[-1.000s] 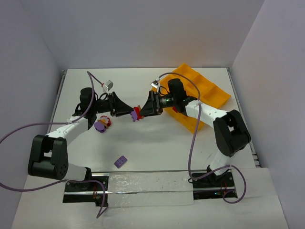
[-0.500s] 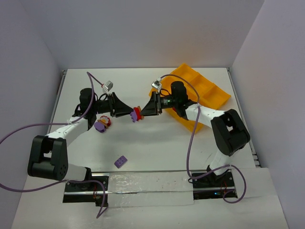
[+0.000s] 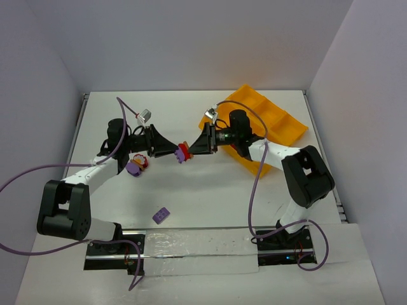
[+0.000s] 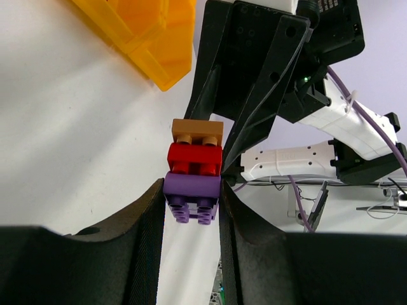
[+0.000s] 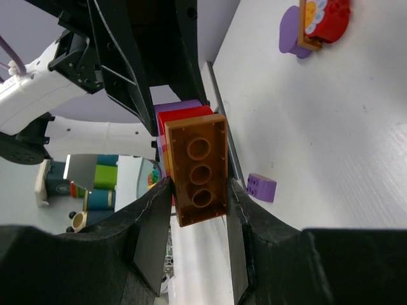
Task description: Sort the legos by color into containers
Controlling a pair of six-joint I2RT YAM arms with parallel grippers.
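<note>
A small stack of legos, purple (image 4: 192,187), red (image 4: 194,159) and brown (image 4: 198,132), hangs in the air above the table's middle (image 3: 183,151). My left gripper (image 4: 191,203) is shut on the purple brick from the left (image 3: 173,151). My right gripper (image 5: 198,197) is shut on the brown brick (image 5: 198,168) from the right (image 3: 193,149). The three bricks are still joined. The orange-yellow tray (image 3: 280,121) of containers sits at the back right, behind the right arm.
A loose purple brick (image 3: 161,215) lies near the front, also in the right wrist view (image 5: 261,187). A purple, red and brown cluster (image 3: 135,165) lies under the left forearm, also in the right wrist view (image 5: 318,22). Cables loop over both arms.
The right wrist has turned a little and shifted slightly. The stack stays gripped between both grippers at about the same spot. The left arm has hardly moved.
</note>
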